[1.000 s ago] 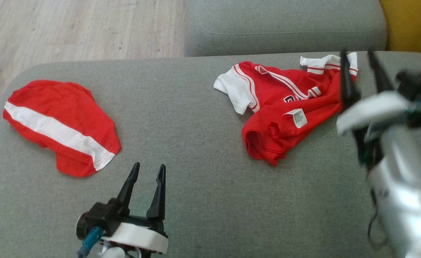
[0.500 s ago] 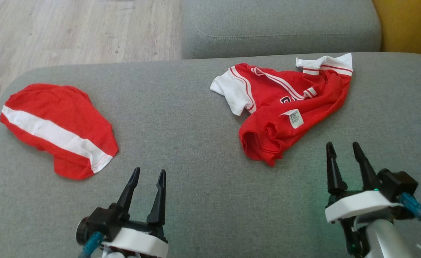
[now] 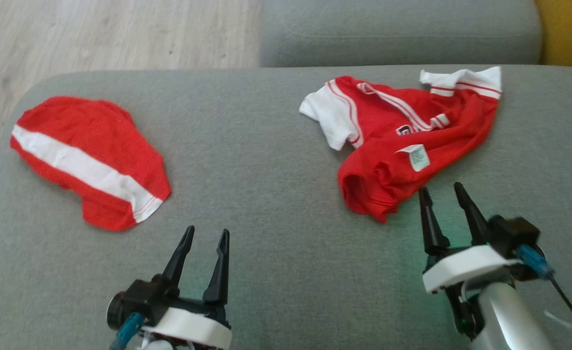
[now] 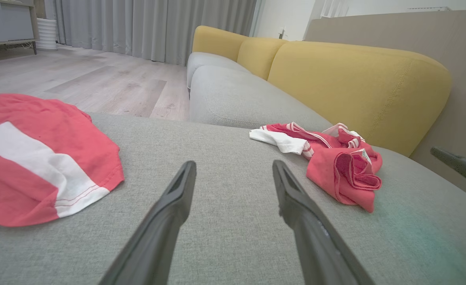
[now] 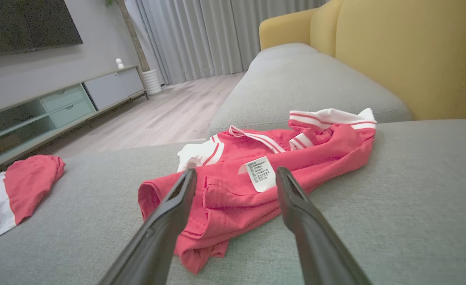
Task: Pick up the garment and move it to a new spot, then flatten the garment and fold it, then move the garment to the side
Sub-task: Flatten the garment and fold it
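The garment [image 3: 402, 141], a crumpled red shirt with white sleeves, striped trim and a white care label, lies on the right of the grey sofa seat [image 3: 276, 160]. My right gripper [image 3: 440, 187] is open just in front of its near edge, holding nothing. In the right wrist view the right gripper [image 5: 237, 171] points at the garment [image 5: 328, 146], its fingertips framing the label. My left gripper [image 3: 207, 229] is open and empty at the near middle, well away from the garment. The left wrist view shows the left gripper [image 4: 233, 164] with the garment [image 4: 336, 166] off to its right.
A second red cloth with a white band [image 3: 89, 160] lies flat at the seat's left end, also the red cloth [image 4: 39, 158]. A yellow backrest [image 4: 356, 83] runs along the right. Another grey cushion [image 3: 398, 34] sits beyond, and wooden floor [image 3: 111, 34] lies at the far left.
My right arm has drawn back from the garment's far right sleeve to its near edge, still open. The left gripper has stayed put. The camera has shifted a little.
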`<state>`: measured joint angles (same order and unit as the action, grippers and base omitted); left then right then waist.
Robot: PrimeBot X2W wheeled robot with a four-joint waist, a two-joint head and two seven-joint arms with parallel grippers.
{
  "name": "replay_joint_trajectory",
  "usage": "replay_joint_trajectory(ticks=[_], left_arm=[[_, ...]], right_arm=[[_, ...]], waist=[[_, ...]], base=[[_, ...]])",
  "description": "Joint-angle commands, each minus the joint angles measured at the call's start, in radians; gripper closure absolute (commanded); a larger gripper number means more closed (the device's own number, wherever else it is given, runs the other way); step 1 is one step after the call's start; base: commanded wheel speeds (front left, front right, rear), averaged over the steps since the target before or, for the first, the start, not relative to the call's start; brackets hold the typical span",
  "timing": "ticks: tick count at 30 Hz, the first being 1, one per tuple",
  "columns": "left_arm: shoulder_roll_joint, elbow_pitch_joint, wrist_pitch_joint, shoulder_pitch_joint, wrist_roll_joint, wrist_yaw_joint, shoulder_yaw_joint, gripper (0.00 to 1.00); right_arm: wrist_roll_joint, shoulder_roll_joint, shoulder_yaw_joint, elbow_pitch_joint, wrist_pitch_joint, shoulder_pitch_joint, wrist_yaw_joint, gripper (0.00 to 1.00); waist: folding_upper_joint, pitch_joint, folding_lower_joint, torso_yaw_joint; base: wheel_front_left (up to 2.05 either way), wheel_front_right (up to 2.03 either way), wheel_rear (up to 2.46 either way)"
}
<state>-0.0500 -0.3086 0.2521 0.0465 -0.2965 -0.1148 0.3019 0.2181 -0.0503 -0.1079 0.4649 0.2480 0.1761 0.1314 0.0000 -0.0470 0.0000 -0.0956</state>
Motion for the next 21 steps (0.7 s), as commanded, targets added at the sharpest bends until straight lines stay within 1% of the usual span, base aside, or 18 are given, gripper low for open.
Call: replay_joint_trajectory(ticks=[1, 3, 8, 11, 13, 15, 16, 17, 18, 21], left_arm=[[0.000, 0.030, 0.010, 0.053, 0.006, -0.004, -0.019, 0.00], [0.000, 0.028, 0.010, 0.061, 0.003, -0.005, -0.015, 0.00], [0.000, 0.022, 0.010, 0.072, -0.006, -0.006, -0.002, 0.00], [0.000, 0.018, 0.010, 0.077, -0.007, -0.007, 0.001, 0.00], [0.000, 0.015, 0.010, 0.083, -0.007, -0.007, 0.004, 0.00], [0.000, 0.015, 0.010, 0.084, -0.007, -0.008, 0.004, 0.00], [0.000, 0.014, 0.010, 0.085, -0.007, -0.008, 0.003, 0.00], [0.000, 0.014, 0.010, 0.085, -0.007, -0.008, 0.003, 0.00], [0.000, 0.014, 0.010, 0.085, -0.007, -0.008, 0.002, 0.00], [0.000, 0.012, 0.010, 0.081, -0.003, -0.008, -0.006, 0.00]], right_arm=[[-0.021, 0.000, -0.034, 0.003, 0.001, 0.068, -0.001, 0.00], [-0.020, 0.000, -0.041, 0.048, -0.014, 0.095, -0.001, 0.00], [0.039, 0.000, -0.053, 0.189, -0.059, 0.165, -0.001, 0.00], [0.049, 0.000, -0.051, 0.279, -0.080, 0.206, -0.001, 0.00], [0.067, 0.000, -0.047, 0.355, -0.072, 0.243, -0.001, 0.00], [0.076, 0.000, -0.048, 0.377, -0.067, 0.254, -0.001, 0.00], [0.085, 0.000, -0.052, 0.398, -0.060, 0.265, -0.001, 0.31], [0.093, 0.000, -0.054, 0.413, -0.048, 0.277, -0.001, 0.93], [0.100, 0.000, -0.058, 0.426, -0.037, 0.287, -0.001, 1.00], [0.108, 0.000, -0.067, 0.456, -0.010, 0.313, -0.001, 1.00]], waist=[[0.0000, -0.020, 0.0000, -0.023], [0.0000, -0.033, 0.0000, -0.039], [0.0000, -0.059, 0.0000, -0.078], [0.0000, -0.071, 0.0000, -0.095], [0.0000, -0.077, 0.0000, -0.111], [0.0000, -0.078, 0.0000, -0.114], [0.0000, -0.078, 0.0000, -0.116], [0.0000, -0.078, 0.0000, -0.117], [0.0000, -0.078, 0.0000, -0.117], [0.0000, -0.073, 0.0000, -0.103]], base=[[0.00, 0.00, 0.00], [0.00, 0.00, 0.00], [0.00, 0.00, 0.00], [0.00, 0.00, 0.00], [0.00, 0.00, 0.00], [0.00, 0.00, 0.00], [0.00, 0.00, 0.00], [0.00, 0.00, 0.00], [0.00, 0.00, 0.00], [0.00, 0.00, 0.00]])
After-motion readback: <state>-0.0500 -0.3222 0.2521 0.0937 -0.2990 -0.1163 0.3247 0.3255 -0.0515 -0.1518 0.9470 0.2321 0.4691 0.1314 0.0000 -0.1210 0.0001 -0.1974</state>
